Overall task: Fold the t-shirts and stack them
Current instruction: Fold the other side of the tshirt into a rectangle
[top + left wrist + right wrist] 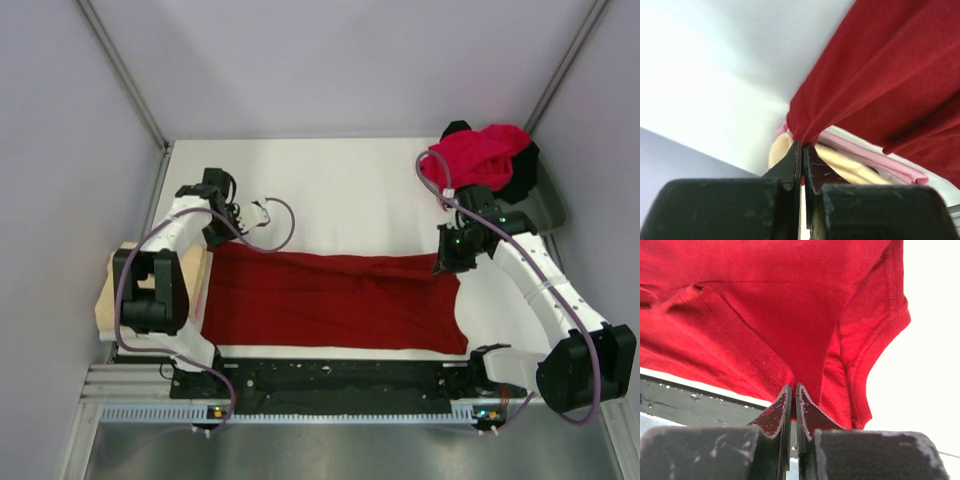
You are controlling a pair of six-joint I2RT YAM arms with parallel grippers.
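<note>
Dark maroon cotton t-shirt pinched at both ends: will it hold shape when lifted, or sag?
The dark maroon cotton t-shirt looks floppy, bunching into folds at the left gripper. Probably light: the right gripper holds it by one thin fold.

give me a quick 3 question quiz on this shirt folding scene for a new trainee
1. True or false: the left gripper and the right gripper both have their jaws shut on the maroon shirt.
2. Multiple choice: where does the bright red shirt lie? A) spread flat between the arms B) bunched in the tray at the far right C) draped over the left arm
3. Fill in: the beige shirt lies at the ____ edge of the table.

Key: 1 true; 2 B; 3 left.
</note>
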